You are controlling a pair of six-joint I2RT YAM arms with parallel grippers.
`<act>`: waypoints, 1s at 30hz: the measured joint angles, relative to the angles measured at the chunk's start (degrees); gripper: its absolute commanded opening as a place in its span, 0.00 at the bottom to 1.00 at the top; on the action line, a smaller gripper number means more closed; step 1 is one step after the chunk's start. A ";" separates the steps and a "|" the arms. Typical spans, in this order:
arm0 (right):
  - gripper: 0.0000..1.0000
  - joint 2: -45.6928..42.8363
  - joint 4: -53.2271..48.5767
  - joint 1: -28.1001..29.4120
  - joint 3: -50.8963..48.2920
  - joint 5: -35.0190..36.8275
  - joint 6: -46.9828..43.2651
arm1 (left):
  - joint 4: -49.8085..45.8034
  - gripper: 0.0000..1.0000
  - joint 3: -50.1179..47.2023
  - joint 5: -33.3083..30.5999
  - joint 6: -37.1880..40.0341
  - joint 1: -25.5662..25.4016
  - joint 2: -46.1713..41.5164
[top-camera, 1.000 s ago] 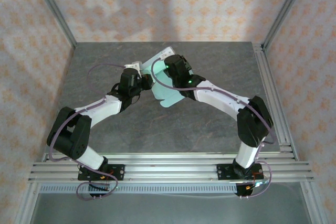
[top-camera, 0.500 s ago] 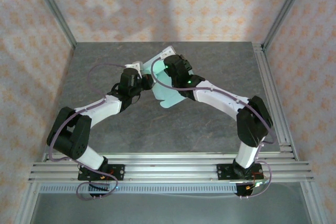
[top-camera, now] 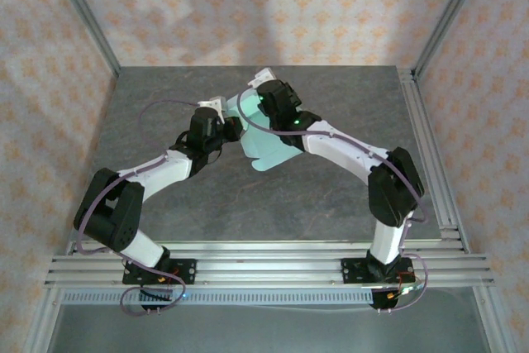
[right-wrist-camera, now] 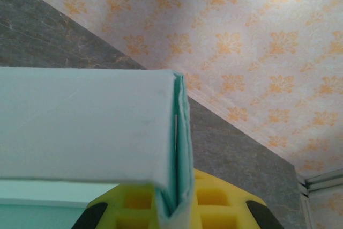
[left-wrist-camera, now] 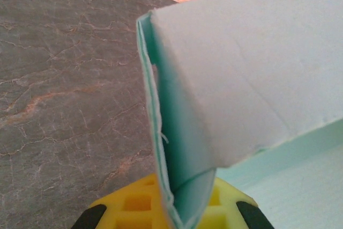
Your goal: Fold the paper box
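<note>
The paper box (top-camera: 264, 150) is a pale mint-blue card sheet, partly folded and held above the middle of the table between both arms. My left gripper (top-camera: 235, 128) is shut on its left edge. In the left wrist view, folded layers of the paper box (left-wrist-camera: 241, 79) stand pinched in my left gripper (left-wrist-camera: 179, 215) between the yellow pads (left-wrist-camera: 136, 205). My right gripper (top-camera: 250, 107) is shut on the far upper edge. In the right wrist view, a doubled edge of the paper box (right-wrist-camera: 80, 122) runs down into my right gripper (right-wrist-camera: 172, 213).
The grey marbled table (top-camera: 207, 196) lies under the sheet. Aluminium rails (top-camera: 430, 155) run along its right side and frame posts (top-camera: 83, 14) rise at the back corners. Patterned walls close the space on three sides.
My right wrist has shifted slightly toward the far side, carrying the sheet's upper edge with it. The left arm has stayed in place.
</note>
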 measured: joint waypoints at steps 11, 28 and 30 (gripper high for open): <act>0.00 5.05 5.81 2.51 1.90 12.57 -1.99 | 0.00 0.00 0.00 0.02 -0.04 0.00 0.00; 0.41 0.11 4.96 2.16 -2.73 6.10 3.54 | -4.00 0.00 1.25 -1.97 -0.50 0.00 0.00; 0.49 -1.84 4.68 1.77 -3.91 4.63 4.61 | -5.07 0.00 2.12 -2.27 -0.55 0.00 0.00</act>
